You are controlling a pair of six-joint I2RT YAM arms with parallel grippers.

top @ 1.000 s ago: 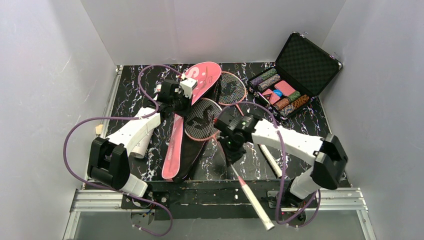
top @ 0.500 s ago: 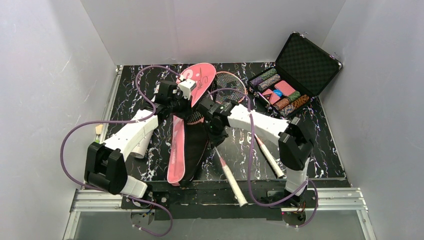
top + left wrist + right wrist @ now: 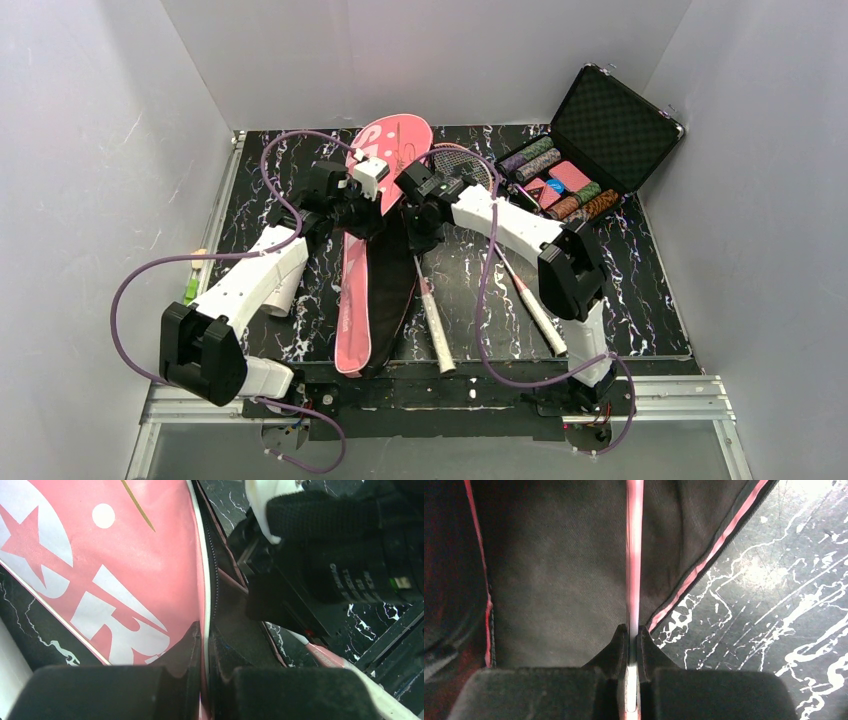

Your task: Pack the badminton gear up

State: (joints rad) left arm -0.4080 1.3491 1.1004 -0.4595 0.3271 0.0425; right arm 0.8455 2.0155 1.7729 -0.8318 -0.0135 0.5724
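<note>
The racket bag (image 3: 350, 300) is laid lengthwise on the table (image 3: 640, 270), its pink flap edge pinched tight by the left gripper (image 3: 205, 667). A racket (image 3: 432, 325) is clamped by its thin shaft in the right gripper (image 3: 634, 645), over the bag's dark open inside.

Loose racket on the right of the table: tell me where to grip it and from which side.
Probably the thin shaft just above the white handle, from straight above, pincer closing across it. The loose racket lies flat on the table, so only its top is free; its head is crowded by the right arm and black case.
</note>
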